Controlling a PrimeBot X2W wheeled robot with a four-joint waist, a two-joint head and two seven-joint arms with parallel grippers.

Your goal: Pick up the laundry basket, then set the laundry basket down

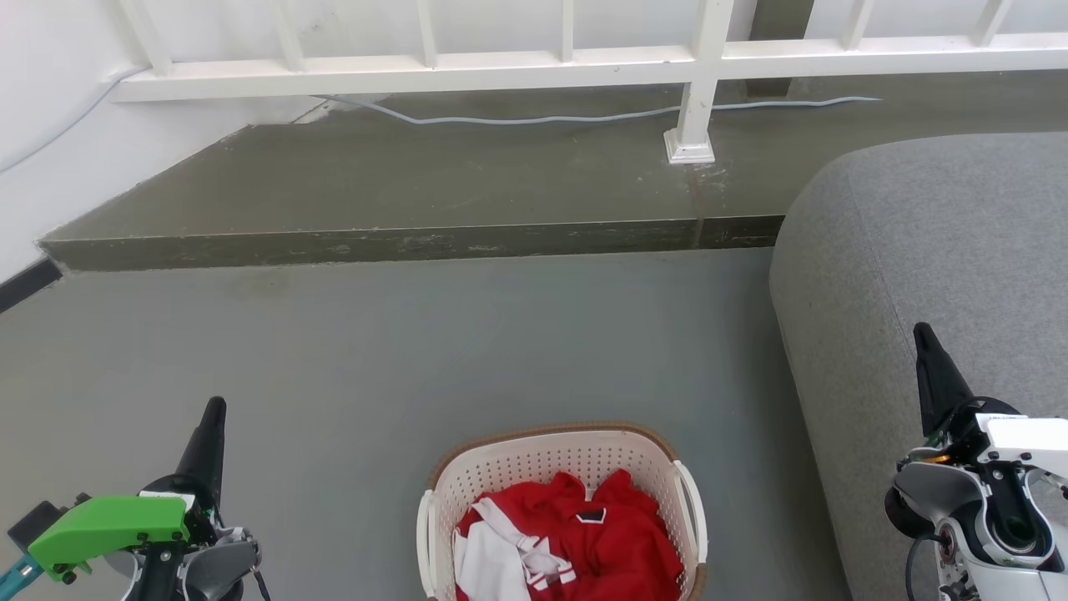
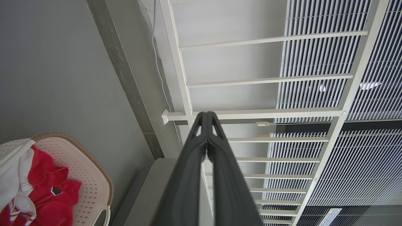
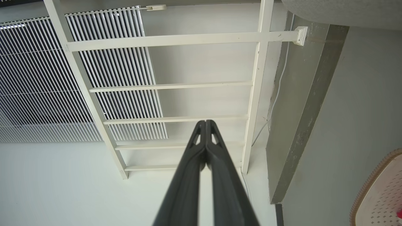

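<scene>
The laundry basket (image 1: 501,467), cream-white and perforated with a brown woven-look rim and white side loop handles, stands on the grey floor at the bottom middle of the head view. Red and white clothes fill it. It also shows at the lower left of the left wrist view as the laundry basket (image 2: 91,175), and a corner of its rim (image 3: 381,188) shows in the right wrist view. My left gripper (image 1: 214,406) is shut and empty, well to the basket's left. My right gripper (image 1: 921,331) is shut and empty, far to its right, in front of the sofa. Both sets of fingers (image 2: 205,114) (image 3: 205,121) point toward the railing.
A grey sofa (image 1: 943,250) fills the right side, close to the basket. A raised concrete step (image 1: 417,242) runs across ahead, with a white railing (image 1: 692,92) and a pale cable (image 1: 542,118) on it. A white wall (image 1: 50,150) stands at left.
</scene>
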